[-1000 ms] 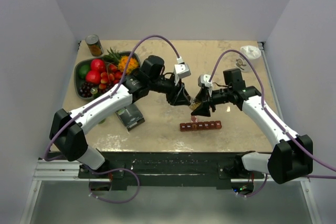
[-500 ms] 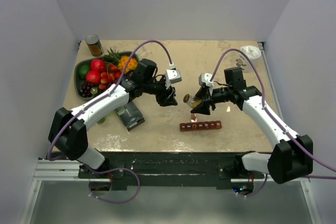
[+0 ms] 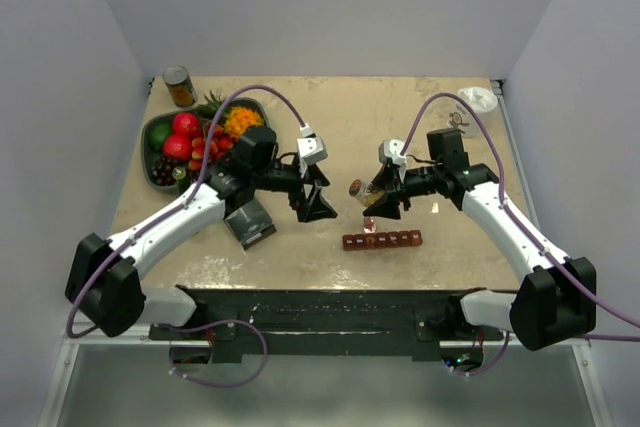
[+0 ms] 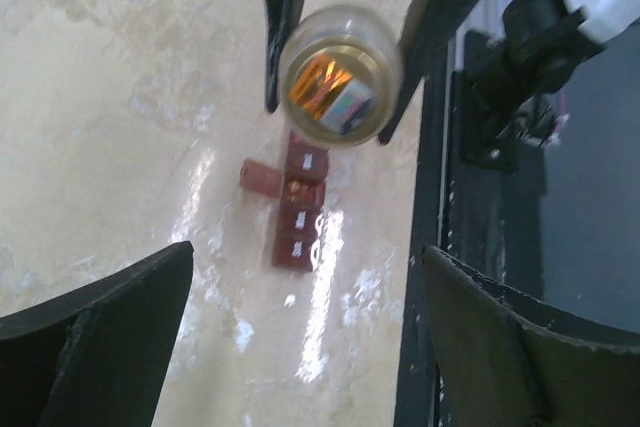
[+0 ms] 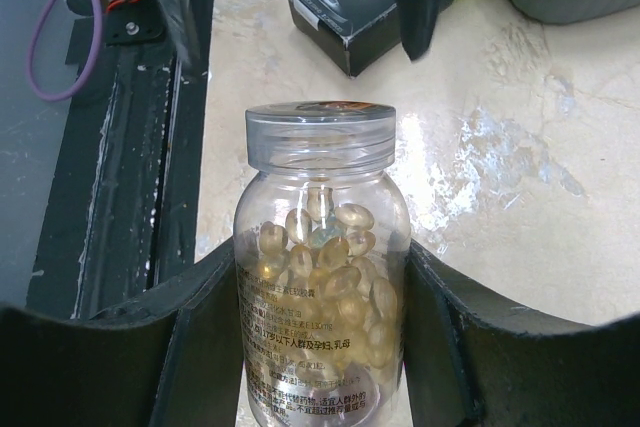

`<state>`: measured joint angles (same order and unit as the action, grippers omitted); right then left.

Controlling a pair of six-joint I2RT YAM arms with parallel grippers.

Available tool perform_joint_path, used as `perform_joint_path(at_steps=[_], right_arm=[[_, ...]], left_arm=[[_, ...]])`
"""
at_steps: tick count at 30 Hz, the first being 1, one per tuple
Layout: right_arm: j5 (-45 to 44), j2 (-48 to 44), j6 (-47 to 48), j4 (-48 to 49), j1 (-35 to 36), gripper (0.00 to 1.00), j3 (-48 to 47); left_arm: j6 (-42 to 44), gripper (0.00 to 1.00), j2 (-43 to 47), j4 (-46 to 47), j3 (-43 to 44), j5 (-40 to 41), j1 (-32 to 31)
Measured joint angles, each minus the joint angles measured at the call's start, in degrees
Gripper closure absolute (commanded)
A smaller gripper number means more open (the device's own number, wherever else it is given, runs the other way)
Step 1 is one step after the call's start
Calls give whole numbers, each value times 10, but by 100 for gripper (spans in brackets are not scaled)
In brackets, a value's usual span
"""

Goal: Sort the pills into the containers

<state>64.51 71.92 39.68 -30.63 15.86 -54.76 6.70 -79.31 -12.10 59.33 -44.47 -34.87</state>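
My right claw (image 5: 322,297) clamps the clear plastic bottle (image 5: 320,147) of tan pills (image 5: 325,247) beside the dark red-brown compartment strip (image 3: 382,240), for pouring; left claw (image 3: 318,209) wide open, empty

Pills (image 5: 325,267): pale golden translucent softgels, heaped loosely inside a clear pill bottle (image 5: 320,177) and filling it partway.
Bottle pose: clamped at its body by the right gripper (image 3: 374,199), off the table (image 3: 450,247), tipped over with its neck pointing left; capped.
Containers (image 3: 382,240): dark red-brown strip of small square compartments, flat on the table near its front edge, below the bottle.
Strip state (image 4: 297,209): one lid near the left end is swung open sideways; the other lids are down.
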Motion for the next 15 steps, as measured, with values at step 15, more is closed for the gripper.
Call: perform_joint_path(at_steps=[15], right_arm=[[-1, 0, -2, 0, 0, 91, 0]], left_arm=[[-525, 1, -10, 326, -72, -8, -3]])
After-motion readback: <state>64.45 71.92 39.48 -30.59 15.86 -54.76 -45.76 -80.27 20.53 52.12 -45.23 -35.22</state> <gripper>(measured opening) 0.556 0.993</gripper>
